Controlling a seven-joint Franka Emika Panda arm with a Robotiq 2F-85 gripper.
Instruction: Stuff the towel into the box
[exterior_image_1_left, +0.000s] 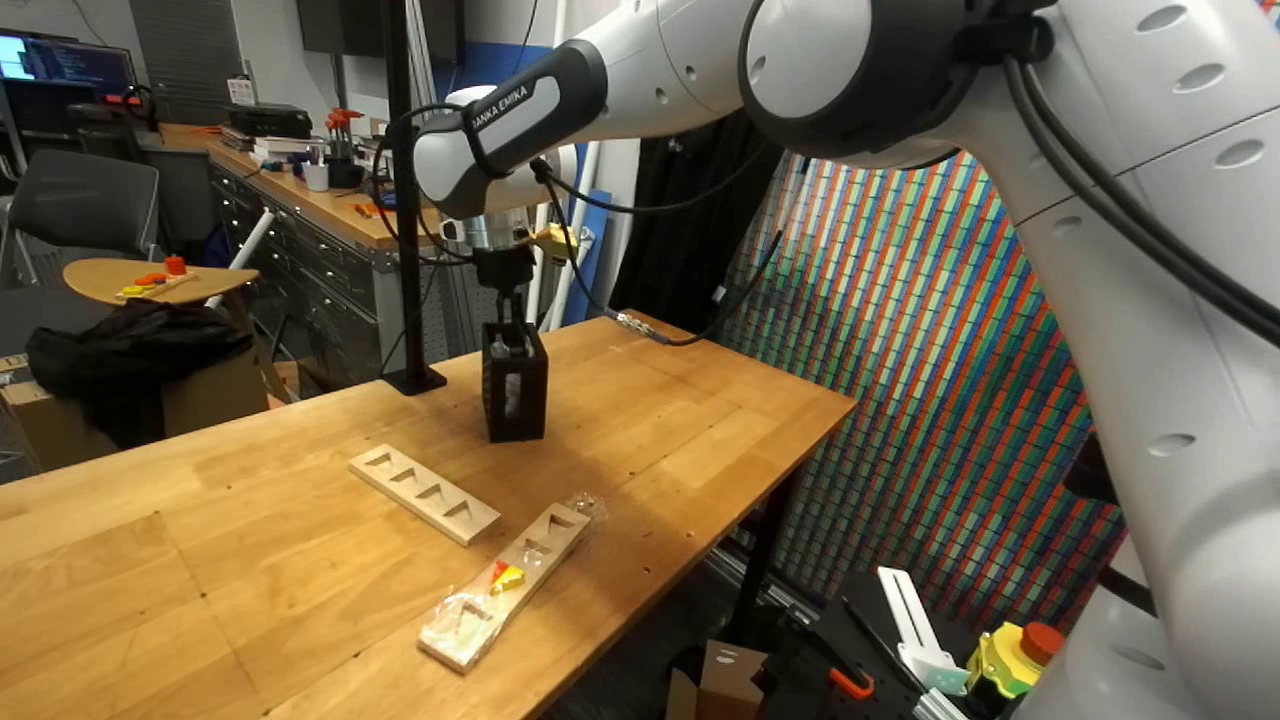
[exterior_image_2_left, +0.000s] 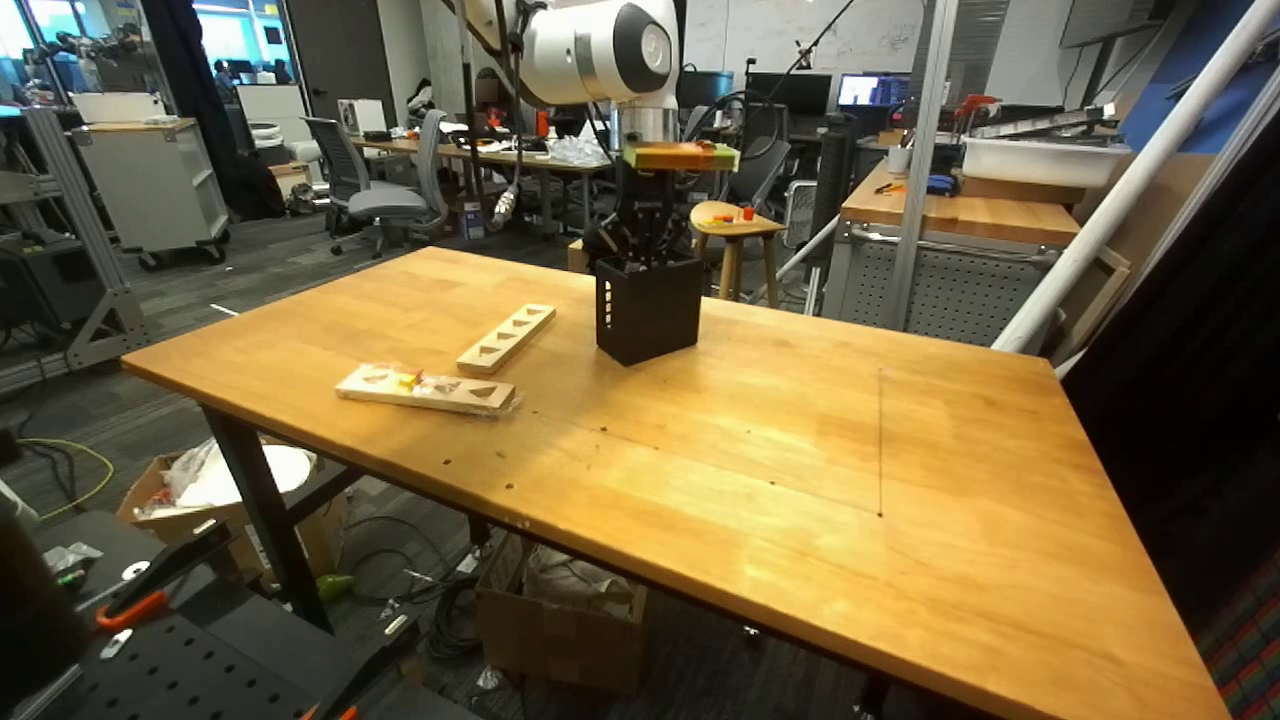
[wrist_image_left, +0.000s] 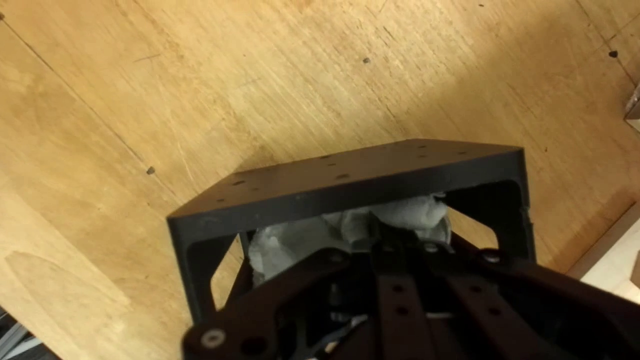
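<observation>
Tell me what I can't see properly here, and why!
Underside of the crumpled whitish cloth towel: wrist view; its folds and the dark metal gripper cover it.
Gripper's fingertips: hidden by the black rectangular box in both exterior views; too dark in the wrist view.
Base of the white jointed robot arm: cut off by an exterior view's bottom edge.
Marks on the dark flat computer screen: too small and blurred in an exterior view.

I'm standing in a robotics lab: a white robot arm (exterior_image_1_left: 815, 65) hangs over the wooden table (exterior_image_2_left: 780, 560), and a yellow box (exterior_image_1_left: 1003, 660) with a red push button (exterior_image_1_left: 1042, 643) sits near the table. Beyond the table I can see a scribbled whiteboard (exterior_image_2_left: 740, 32), a lit monitor (exterior_image_2_left: 873, 90), grey office chairs (exterior_image_2_left: 385, 203), and a workbench (exterior_image_2_left: 1000, 220) with a perforated side panel (exterior_image_2_left: 965, 290).
</observation>
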